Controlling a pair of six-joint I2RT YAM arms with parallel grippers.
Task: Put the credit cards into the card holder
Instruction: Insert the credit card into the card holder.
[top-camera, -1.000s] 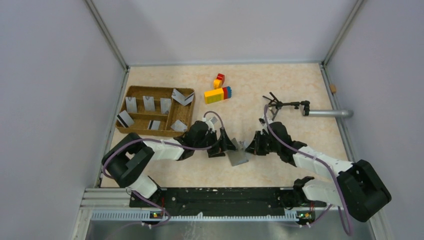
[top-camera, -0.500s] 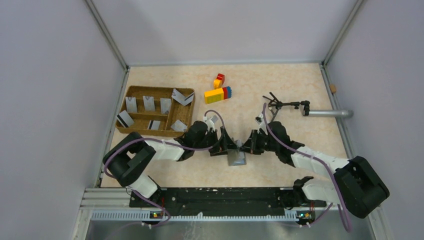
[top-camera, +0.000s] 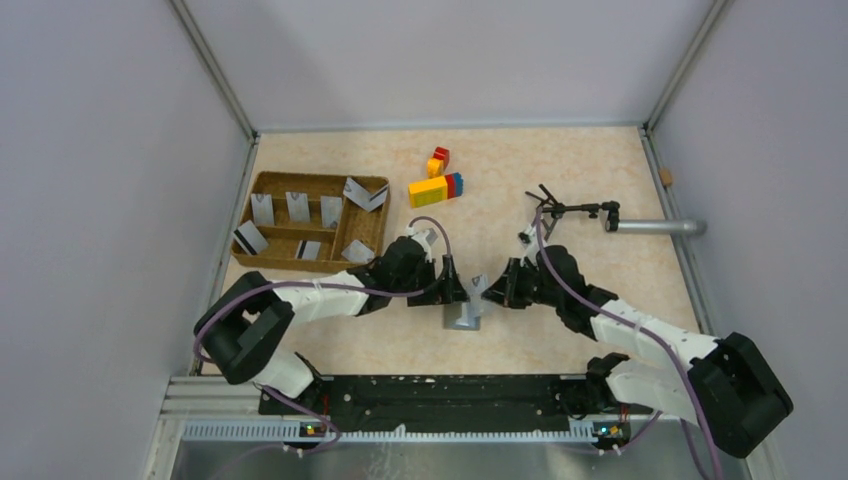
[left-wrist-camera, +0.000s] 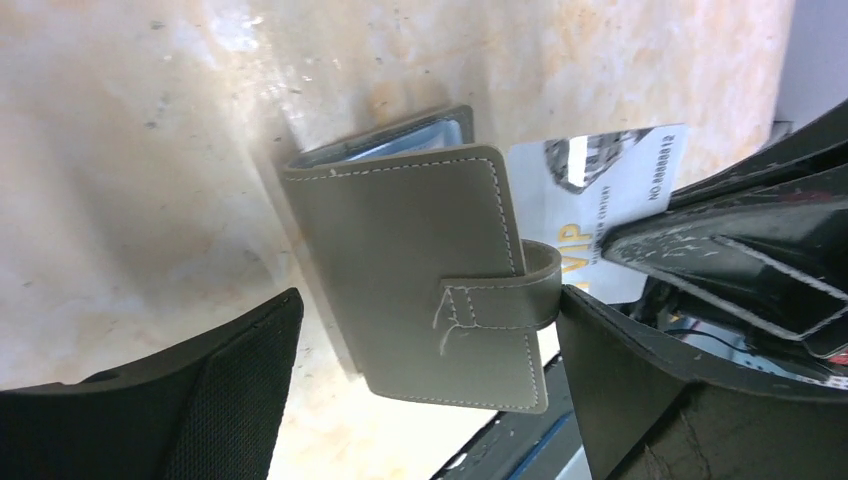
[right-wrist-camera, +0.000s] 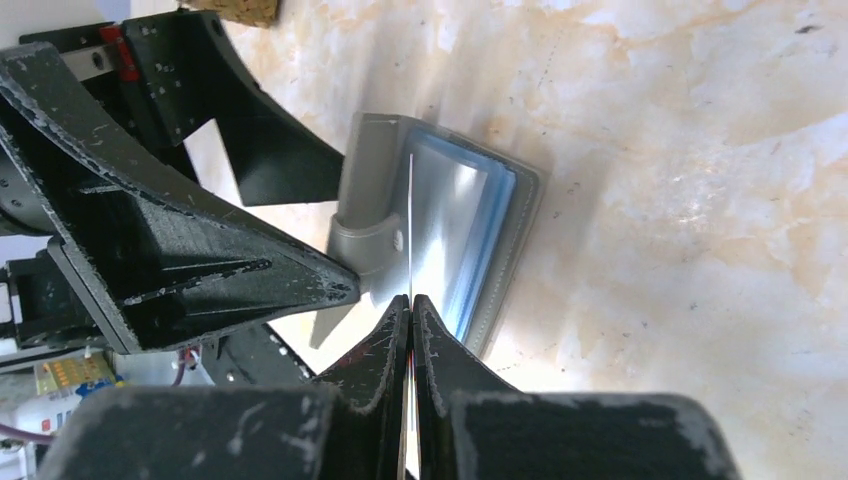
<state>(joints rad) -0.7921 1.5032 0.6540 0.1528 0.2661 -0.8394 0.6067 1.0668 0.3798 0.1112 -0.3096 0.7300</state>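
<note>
The grey card holder (left-wrist-camera: 410, 270) lies on the table with its cover raised and its strap (left-wrist-camera: 510, 295) hanging loose. My left gripper (left-wrist-camera: 420, 395) is open, one finger on each side of that cover; the right finger is at the strap and the left one stands apart. My right gripper (right-wrist-camera: 411, 300) is shut on a credit card (right-wrist-camera: 411, 225), seen edge-on above the holder's grey-blue inner panels (right-wrist-camera: 475, 225). From the left wrist view the same silver card (left-wrist-camera: 600, 195) shows beyond the cover. In the top view both grippers meet over the card holder (top-camera: 462, 316).
A brown wicker tray (top-camera: 300, 177) at the back left holds several more credit cards (top-camera: 297, 206). Coloured toy blocks (top-camera: 435, 188) lie behind the grippers. A black branched tool (top-camera: 560, 210) on a grey rod (top-camera: 655, 227) sits at the right.
Both grippers and the card holder have shifted slightly left. The holder's cover stands more upright, and the right gripper has raised its card.
</note>
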